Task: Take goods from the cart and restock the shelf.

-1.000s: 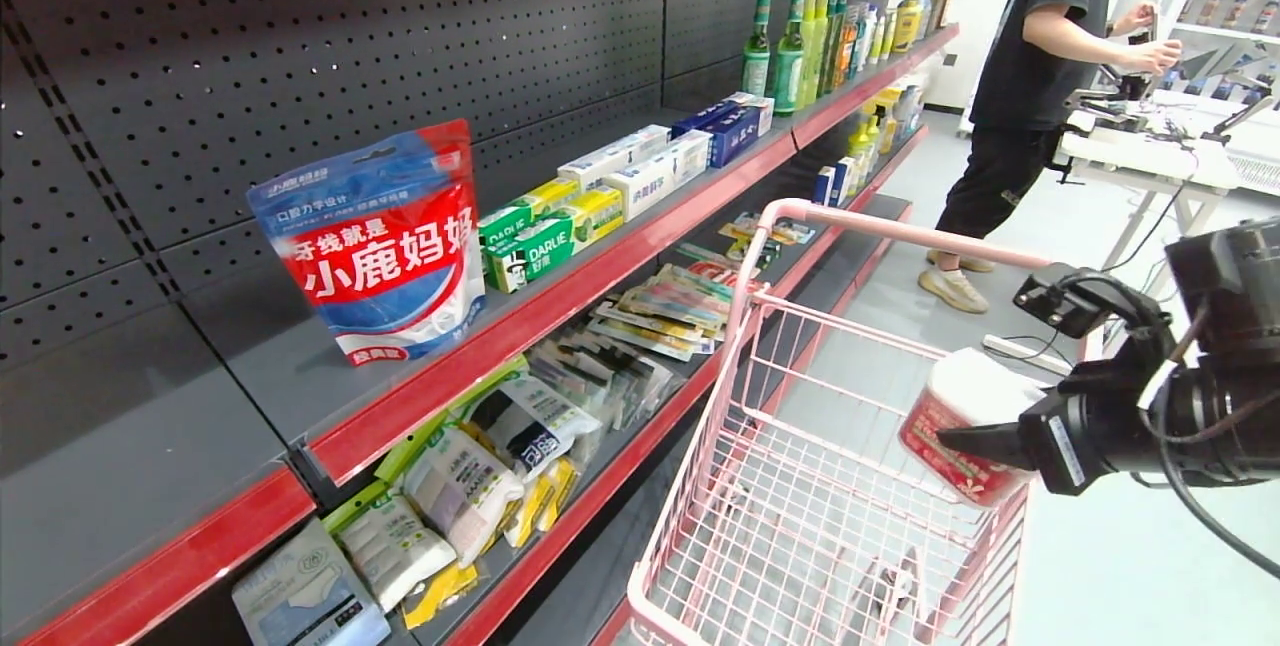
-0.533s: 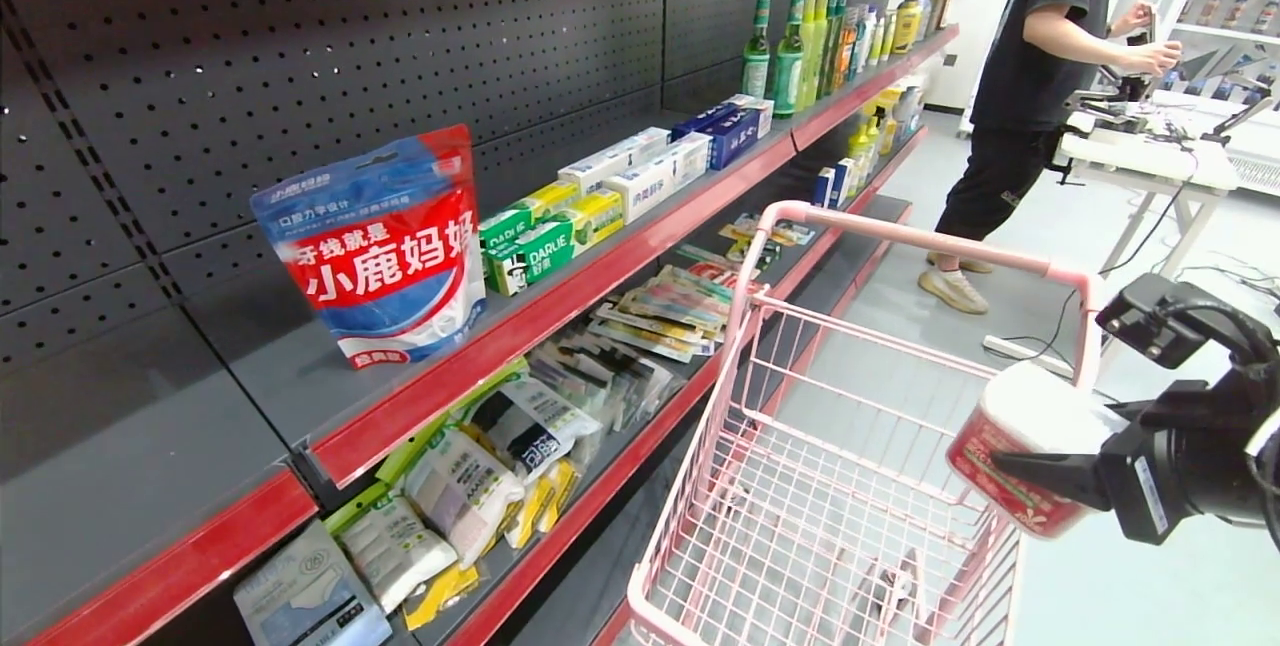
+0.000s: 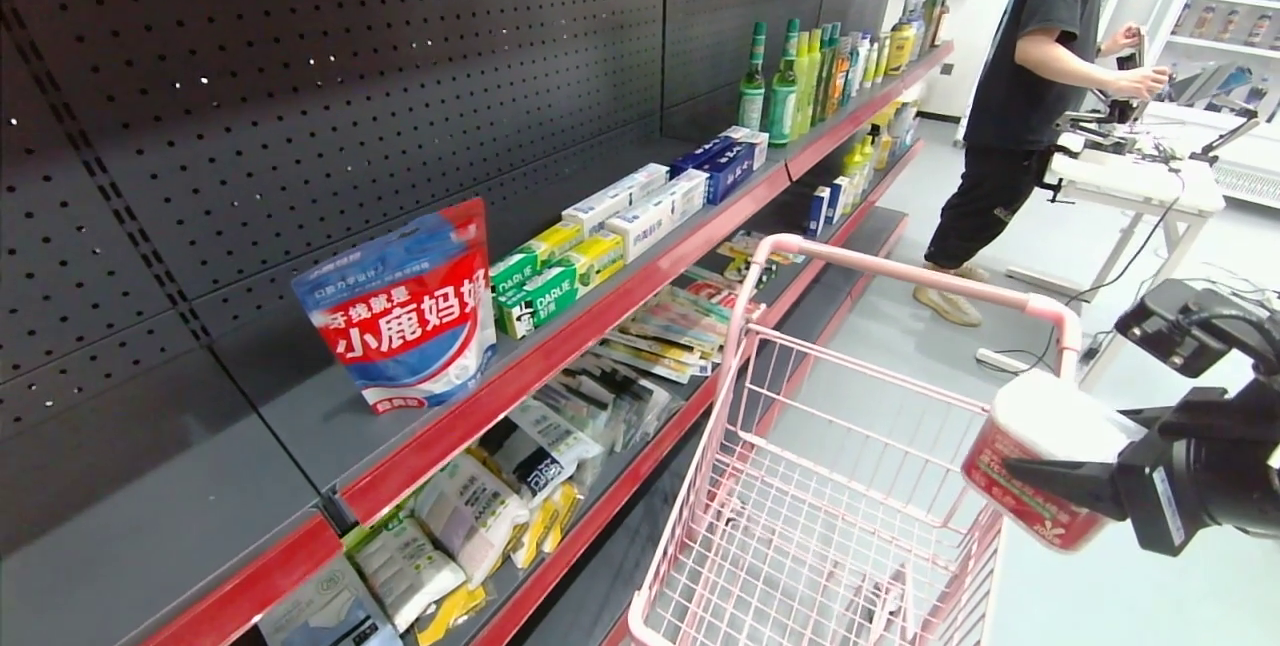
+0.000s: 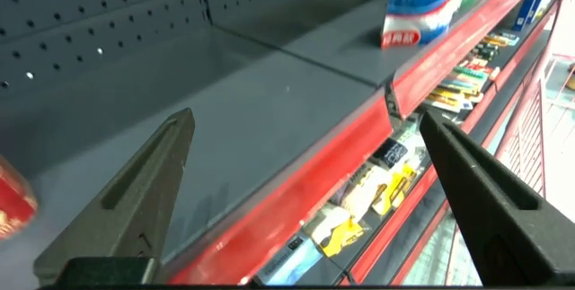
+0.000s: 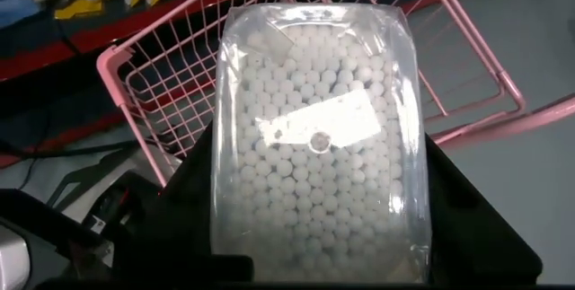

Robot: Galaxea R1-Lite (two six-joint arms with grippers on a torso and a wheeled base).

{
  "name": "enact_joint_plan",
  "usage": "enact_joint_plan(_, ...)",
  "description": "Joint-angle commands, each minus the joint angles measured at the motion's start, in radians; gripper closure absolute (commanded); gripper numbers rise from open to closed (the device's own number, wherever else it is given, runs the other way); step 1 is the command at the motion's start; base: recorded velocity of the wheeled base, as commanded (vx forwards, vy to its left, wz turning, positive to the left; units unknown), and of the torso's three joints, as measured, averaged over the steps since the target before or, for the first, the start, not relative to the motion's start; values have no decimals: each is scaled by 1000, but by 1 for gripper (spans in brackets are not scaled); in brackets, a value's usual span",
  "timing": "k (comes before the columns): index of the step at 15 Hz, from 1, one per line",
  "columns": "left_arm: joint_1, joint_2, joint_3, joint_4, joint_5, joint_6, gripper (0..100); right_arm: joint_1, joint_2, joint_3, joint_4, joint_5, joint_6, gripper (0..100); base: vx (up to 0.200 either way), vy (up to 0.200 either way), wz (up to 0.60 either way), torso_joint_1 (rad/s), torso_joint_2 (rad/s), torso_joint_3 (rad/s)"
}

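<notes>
Right end effector [image 5: 316, 182] around tub [image 5: 314, 83]

I see a cart [image 3: 905, 273] of pink-coated wire and a matt grey shelf [image 3: 270, 406]. The tub [image 5: 314, 128] has a glossy clear plastic top.

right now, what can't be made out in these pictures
Right wrist view: the sides of the clear-lidded plastic tub of white beads, hidden by its own lid and the black right pincer.
Head view: floor of the pink wire cart, cut off by the lower edge.
Left wrist view: a red object, cut off by the frame edge, unidentifiable.
</notes>
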Motion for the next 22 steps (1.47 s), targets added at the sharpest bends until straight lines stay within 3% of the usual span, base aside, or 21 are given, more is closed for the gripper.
enact_joint_plan(1, 1, 1, 0, -1, 0, 1, 0, -4, 1, 7, -1, 0, -9, 100, 0, 0, 0, 168, -383, -232)
enact_joint_plan(22, 1, 1, 0, -1, 2, 1, 0, -9, 7, 21, -2, 0, -42, 100, 0, 0, 0, 140, -301, -165)
